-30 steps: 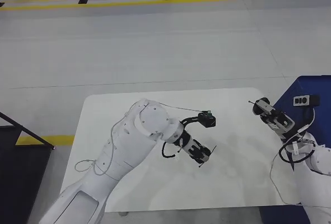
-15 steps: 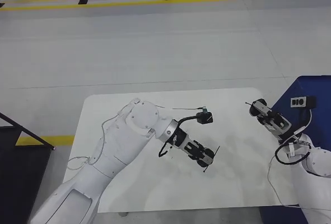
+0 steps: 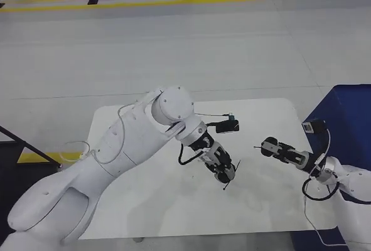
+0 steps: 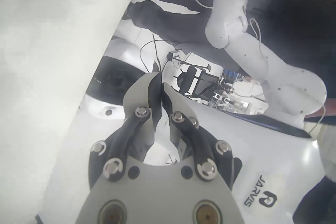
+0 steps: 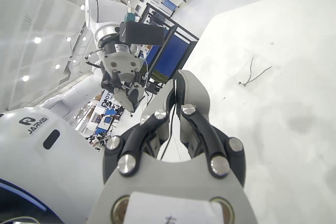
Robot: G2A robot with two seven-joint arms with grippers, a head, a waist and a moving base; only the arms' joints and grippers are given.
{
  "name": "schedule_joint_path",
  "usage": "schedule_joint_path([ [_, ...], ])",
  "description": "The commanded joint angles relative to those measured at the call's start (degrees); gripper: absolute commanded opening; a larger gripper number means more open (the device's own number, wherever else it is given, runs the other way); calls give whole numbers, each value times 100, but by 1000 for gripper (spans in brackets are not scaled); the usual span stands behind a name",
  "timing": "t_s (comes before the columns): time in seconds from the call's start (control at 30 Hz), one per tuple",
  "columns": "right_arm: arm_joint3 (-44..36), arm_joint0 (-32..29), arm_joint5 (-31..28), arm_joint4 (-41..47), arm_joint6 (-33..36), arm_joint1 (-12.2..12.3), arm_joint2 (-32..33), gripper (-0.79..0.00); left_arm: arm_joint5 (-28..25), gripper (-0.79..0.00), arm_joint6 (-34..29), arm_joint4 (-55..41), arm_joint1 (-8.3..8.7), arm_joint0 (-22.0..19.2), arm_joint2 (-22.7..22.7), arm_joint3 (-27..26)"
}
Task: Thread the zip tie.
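Right tool (image 3: 264, 146) moved inward; zip tie (image 3: 237, 166) diagonal.

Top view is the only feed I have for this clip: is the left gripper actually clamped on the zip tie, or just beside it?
Observer: Clamped. The left wrist view shows the left gripper shut on the zip tie, whose thin end sticks out past the fingertips.
Operator: And the other arm?
Observer: Its wrist view shows the right gripper shut on a thin black strand that runs back between the fingers.
Operator: Anything lying loose?
Observer: Thin bent scraps lie on the white table, apart from both grippers.
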Motion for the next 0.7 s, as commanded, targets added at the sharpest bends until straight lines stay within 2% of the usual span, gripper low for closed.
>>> schedule_joint_path([
  [0.0, 2, -2, -7, 1, -9, -1, -1, -785, -36, -785, 0, 2, -2, 19, -16, -7],
  [0.1, -39, -47, 110, -7, 28, -2, -85, -785, -36, -785, 0, 2, -2, 19, -16, -7],
  [0.2, -263, -150, 143, 164, 368, 19, -189, -785, 649, -785, 254, 540, -83, -49, 622, -17],
  [0.27, -329, -213, 120, 223, 641, 50, -135, -785, 700, -785, 304, 157, -168, -216, 981, 86],
  [0.4, -359, -271, 279, 288, 1047, 109, -65, -785, 816, -785, 420, -503, -340, -829, 1766, 327],
  [0.53, -271, -196, 490, 158, 1301, 174, 20, -785, 434, -785, 37, -1066, -453, -930, 1766, 556],
  [0.67, -254, -123, 523, 48, 1338, 200, 28, -785, 396, -785, 0, -1347, -495, -922, 1766, 575],
])
